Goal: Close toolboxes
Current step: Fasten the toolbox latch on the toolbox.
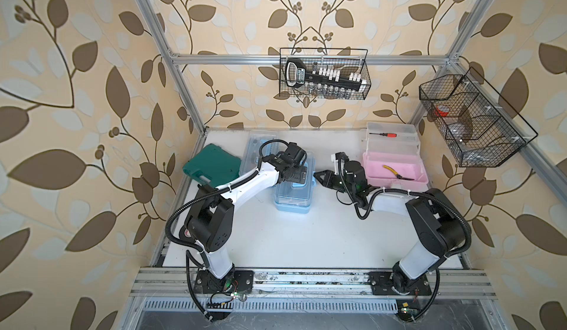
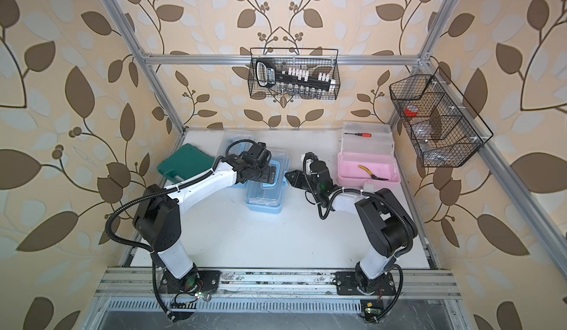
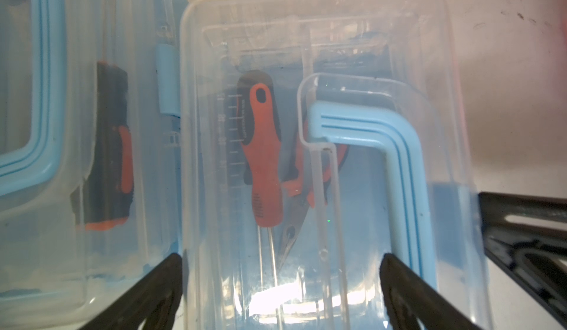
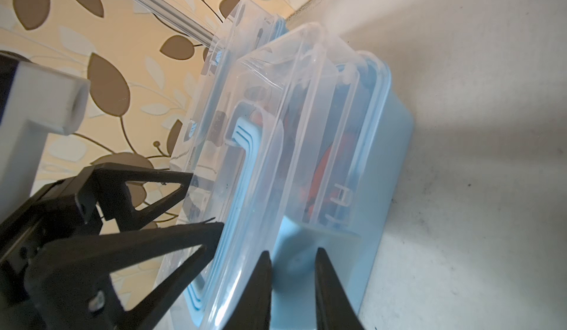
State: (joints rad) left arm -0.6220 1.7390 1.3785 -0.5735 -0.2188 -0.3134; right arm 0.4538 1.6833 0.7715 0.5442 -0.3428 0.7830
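A light blue toolbox (image 1: pixel 291 201) (image 2: pixel 264 204) (image 3: pixel 322 52) (image 4: pixel 383 166) lies mid-table with its clear lid down. My left gripper (image 1: pixel 300 178) (image 2: pixel 273 176) (image 3: pixel 280 256) hangs wide open over that lid, fingertips at its surface. My right gripper (image 1: pixel 316 176) (image 2: pixel 287 176) (image 4: pixel 291 251) points at the box's right side. Its jaws stand narrowly apart in front of the blue latch (image 4: pixel 322 239). A second blue toolbox (image 1: pixel 257 147) (image 2: pixel 234 140) (image 3: pixel 76 98) lies behind to the left. The pink toolbox (image 1: pixel 376 172) (image 2: pixel 348 166) at the right stands open, its clear lid (image 1: pixel 392 127) raised.
A dark green case (image 1: pixel 211 167) lies at the left edge. Yellow pliers (image 1: pixel 395 172) lie in the pink box, and a red screwdriver (image 1: pixel 388 135) in its lid tray. Black wire baskets hang on the back wall (image 1: pixel 325 74) and the right wall (image 1: pixel 472 120).
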